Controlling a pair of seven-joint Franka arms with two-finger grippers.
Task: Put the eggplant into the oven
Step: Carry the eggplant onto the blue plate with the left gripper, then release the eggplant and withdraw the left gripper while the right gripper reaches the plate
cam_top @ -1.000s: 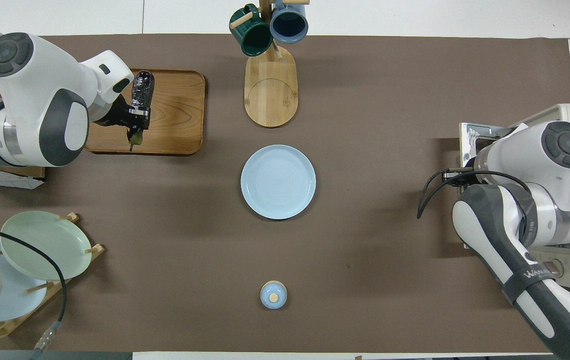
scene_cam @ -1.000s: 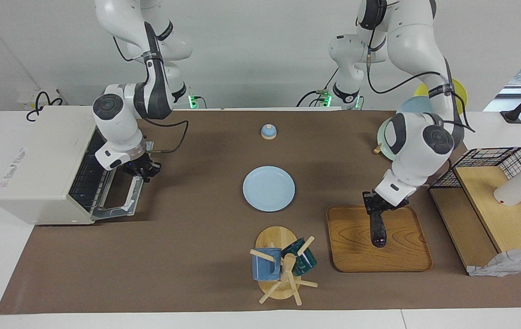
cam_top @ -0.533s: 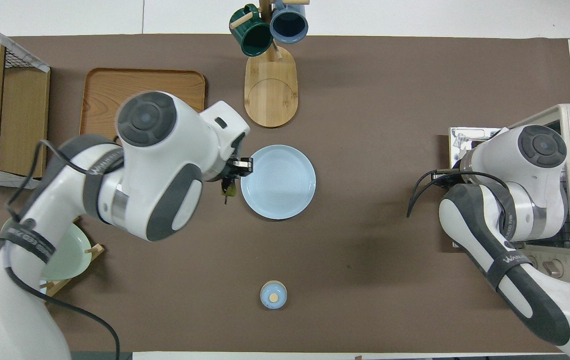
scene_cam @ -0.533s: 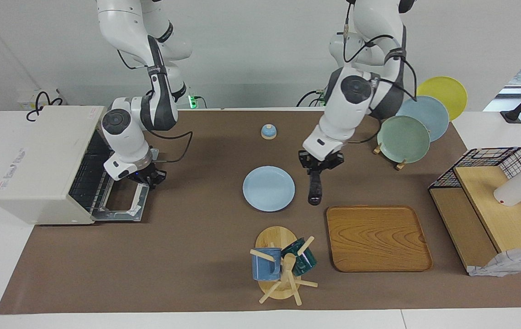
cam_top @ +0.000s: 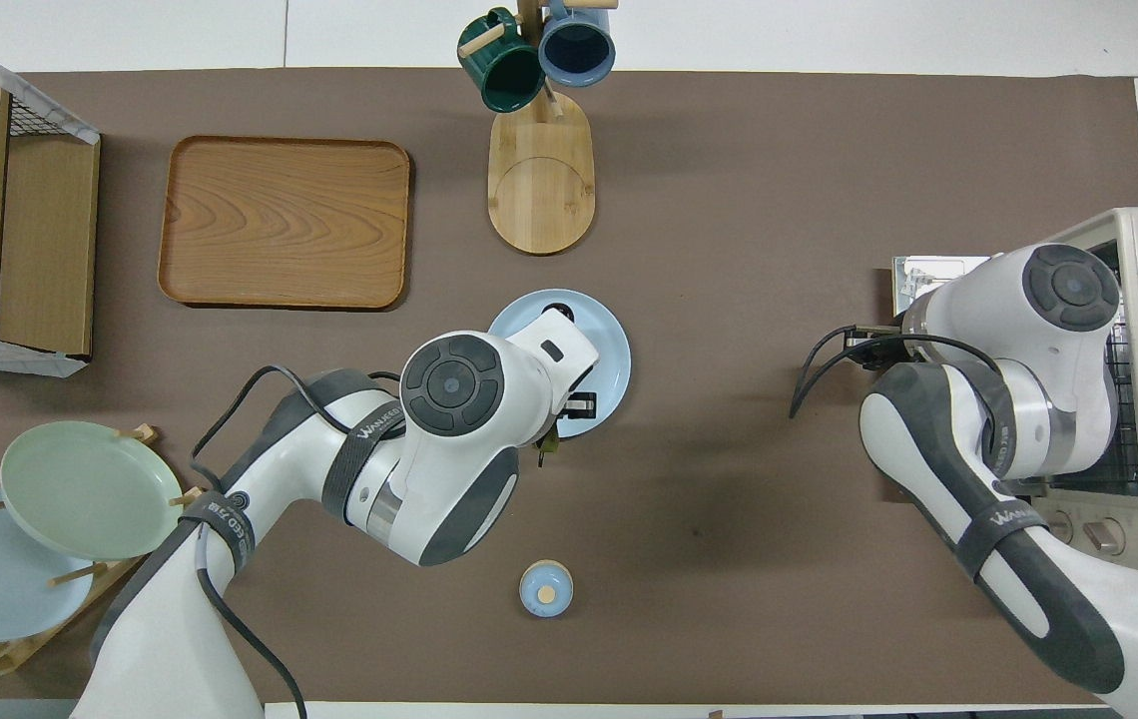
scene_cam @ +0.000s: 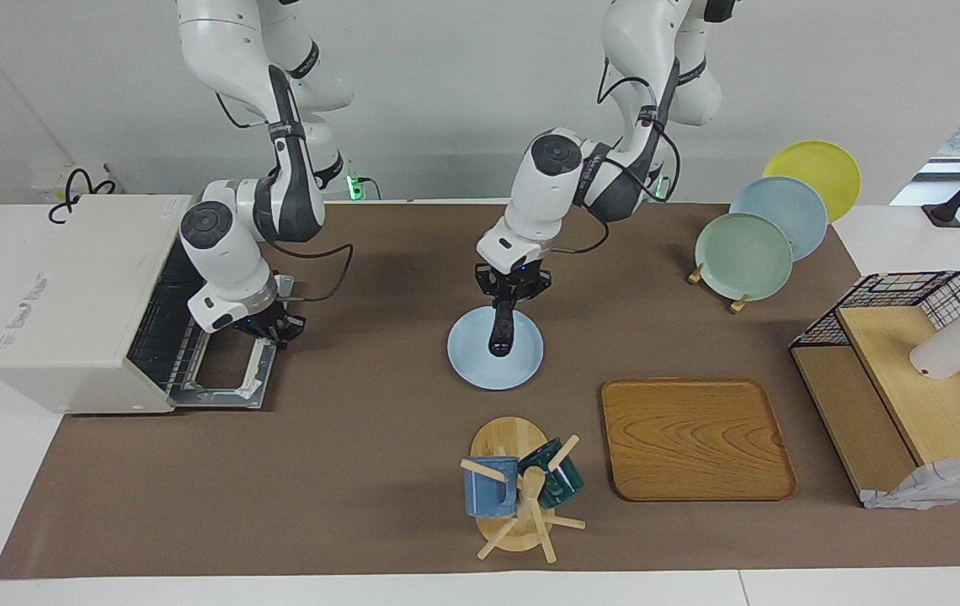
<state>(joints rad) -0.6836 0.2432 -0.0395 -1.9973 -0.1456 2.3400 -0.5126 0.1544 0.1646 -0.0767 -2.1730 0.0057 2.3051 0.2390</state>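
Worktop [scene_cam: 345,471] was covered by a matte brown mat. The oven [scene_cam: 76,295], a boxy off-white metal case at the right arm's end, stood with its glass-window door [scene_cam: 223,379] dropped flat and the wire rack exposed. A rounded-corner wooden tray [scene_cam: 695,438] with visible grain sat toward the left arm's end, farther from the robots than the pale blue plate [scene_cam: 467,362], a smooth glazed round at mid-worktop. The eggplant [scene_cam: 499,332], slim, glossy and dark purple-black, hung nearly level over that plate, clenched in the left claw [scene_cam: 511,295]. The right claw [scene_cam: 271,326], fingertips clenched together on nothing, hung over the open door near its handle edge. A small blue domed lid with a wooden knob [scene_cam: 494,242] lay nearer to the robots than the plate. The facing view showed the eggplant's dark front part and both claws; in the overhead view the left arm's wrist hid nearly all of the eggplant save its dark tip [cam_top: 557,297] and a bit of green stem, and the right arm covered its own claw.
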